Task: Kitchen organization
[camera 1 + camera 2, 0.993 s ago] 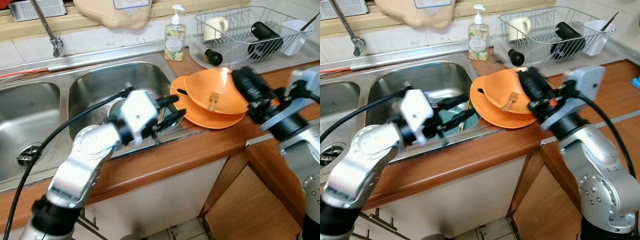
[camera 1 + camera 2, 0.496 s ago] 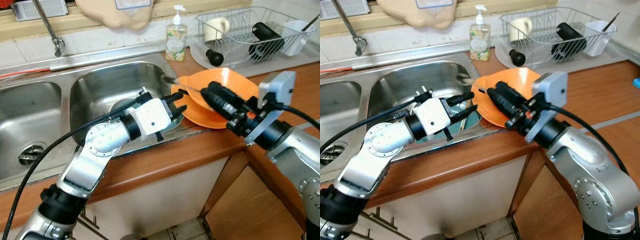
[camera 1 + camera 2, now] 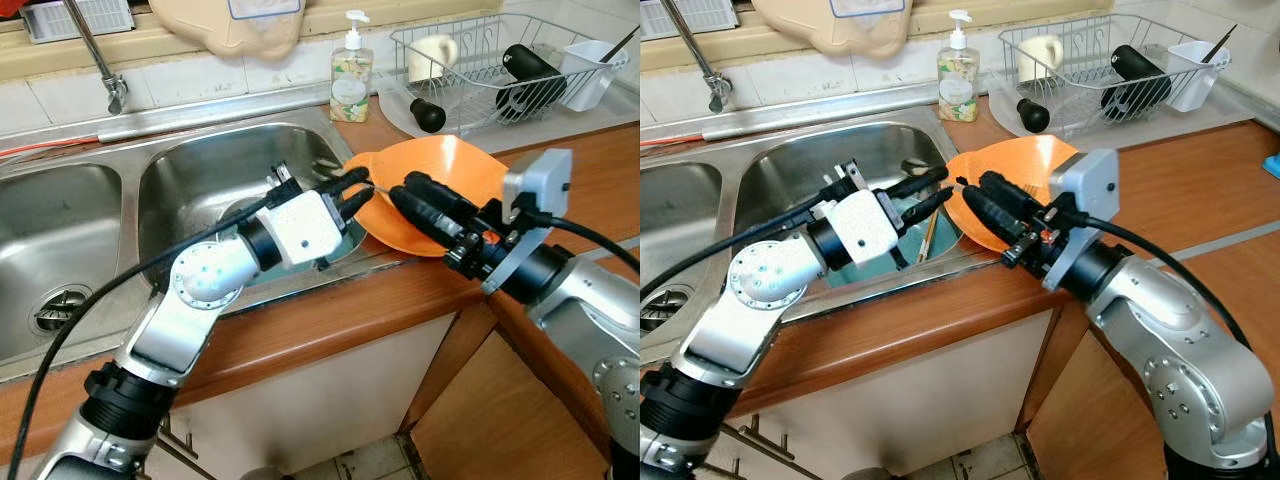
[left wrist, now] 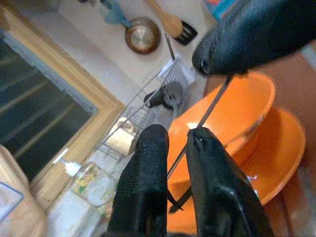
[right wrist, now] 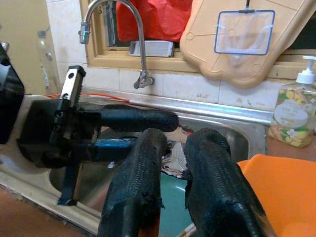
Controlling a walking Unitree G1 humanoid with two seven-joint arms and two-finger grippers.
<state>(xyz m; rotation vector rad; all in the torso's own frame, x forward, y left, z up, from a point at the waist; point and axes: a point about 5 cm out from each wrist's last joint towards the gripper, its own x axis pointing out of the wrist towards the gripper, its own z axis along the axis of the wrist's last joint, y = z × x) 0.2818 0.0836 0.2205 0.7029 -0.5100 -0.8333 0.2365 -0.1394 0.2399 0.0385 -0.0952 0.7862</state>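
An orange bowl (image 3: 470, 170) sits on an orange plate (image 3: 405, 237) on the counter beside the right sink basin (image 3: 220, 165). My right gripper (image 3: 398, 193) reaches left over the bowl's rim, shut on a thin spoon (image 4: 210, 106). My left gripper (image 3: 358, 189) points at it from the sink side, tip to tip. Its fingers (image 4: 148, 163) are slightly apart, and the spoon's shaft runs between them. A teal dish (image 5: 173, 217) and a wooden stick (image 3: 928, 235) lie in the basin under my left gripper.
A wire dish rack (image 3: 590, 35) with a mug, a black pan and a white cup stands at the back right. A soap bottle (image 3: 350, 75) and a black knob (image 3: 427, 115) stand behind the bowl. The faucet (image 3: 100, 60) is at the back left, and a second basin (image 3: 50, 230) lies on the left.
The right gripper swung left from above the bowl, and the fork still lies in the bowl. The left gripper reached right to meet it.
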